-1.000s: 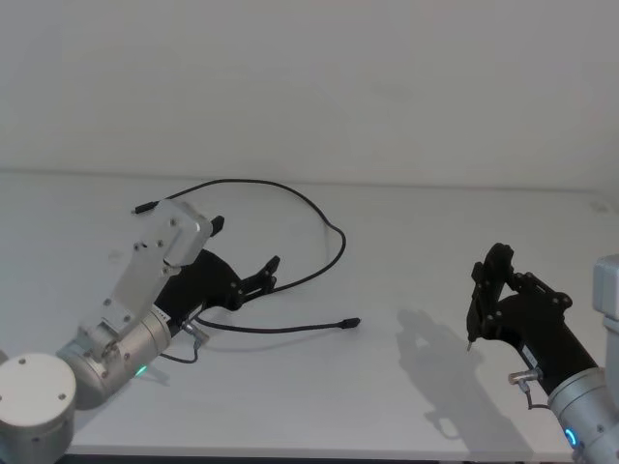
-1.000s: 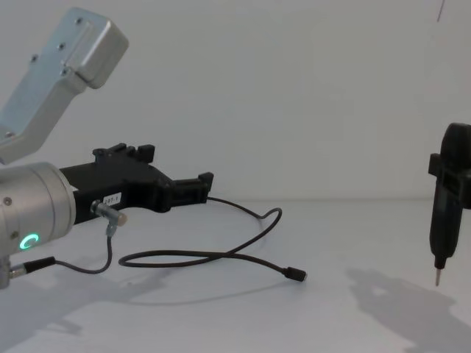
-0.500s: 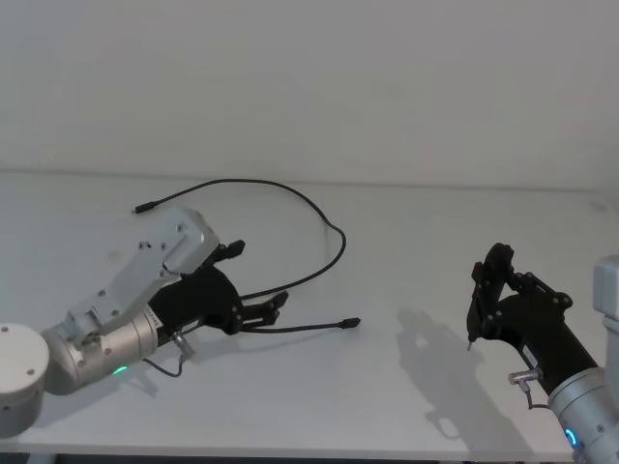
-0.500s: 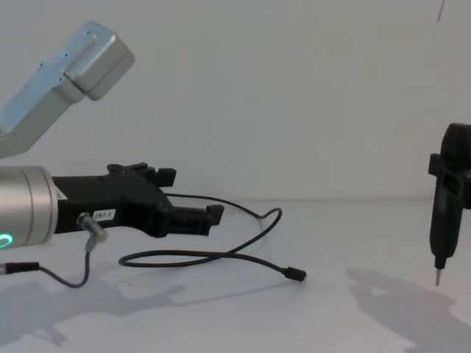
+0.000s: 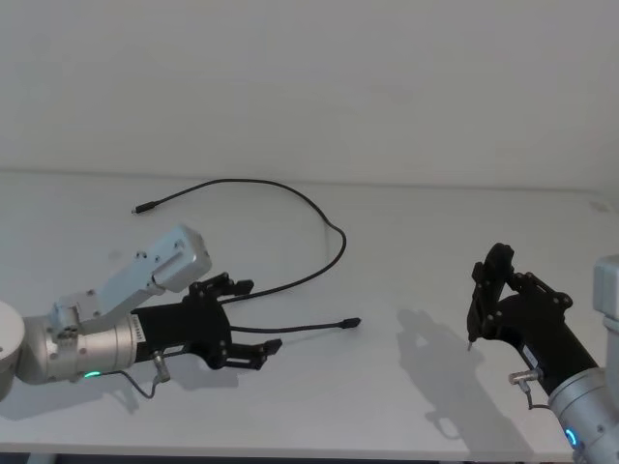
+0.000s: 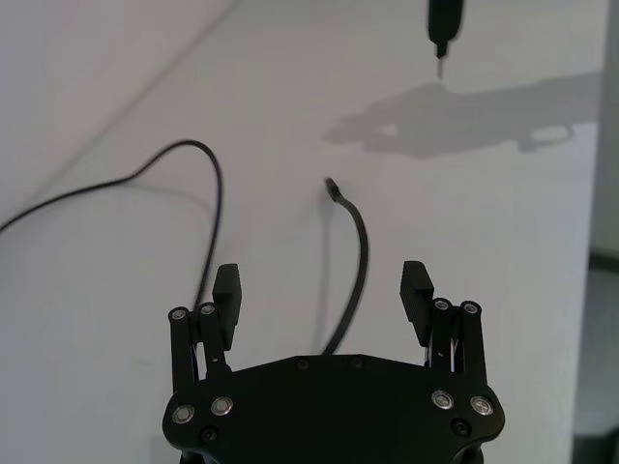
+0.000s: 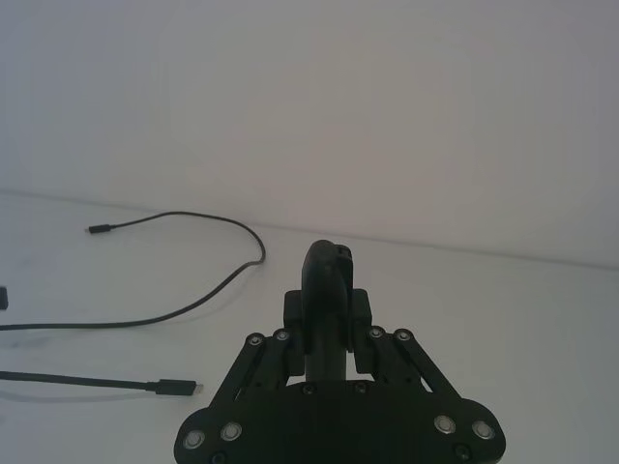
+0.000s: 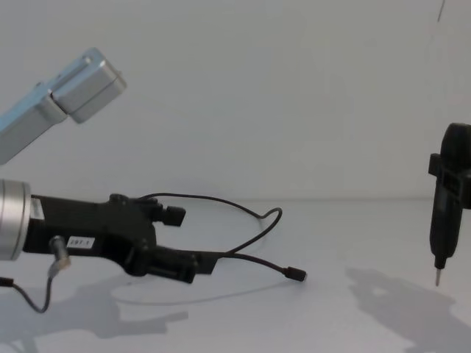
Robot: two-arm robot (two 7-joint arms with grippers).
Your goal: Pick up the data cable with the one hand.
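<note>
Straddling the near run of the data cable (image 5: 290, 192), the left end effector (image 5: 254, 316) is recorded low over the bench (image 5: 435, 222), fingers spread wide apart and nothing gripped.

Item, data cable: laid flat on the bench in one long open loop. One plug is placed far back on the left. The other is placed just ahead of the left end effector, toward the middle of the bench. In the left wrist view the cord (image 6: 360, 253) is seen passing between the two fingers (image 6: 228, 286), nearer one finger than the other. No contact with either can be made out.

Item, right end effector (image 5: 495, 290): parked well apart on the right, raised, fingers drawn together on a black pen-like tool with a thin metal tip.

Hazards, as judged:
- Cord thin and flat on the surface. If the fingers are closed too high, it is likely to be passed over and missed.
- If the fingers are lowered too far, the bench may be struck by the tips.
- Cord off-centre in the gap. It may be pushed sideways by the nearer finger before it is pinched.
- Hold taken close to the free end. The short tail may be pulled through a weak pinch.
- Loop long and slack. The far plug may be dragged across the bench once the cord is lifted.
</note>
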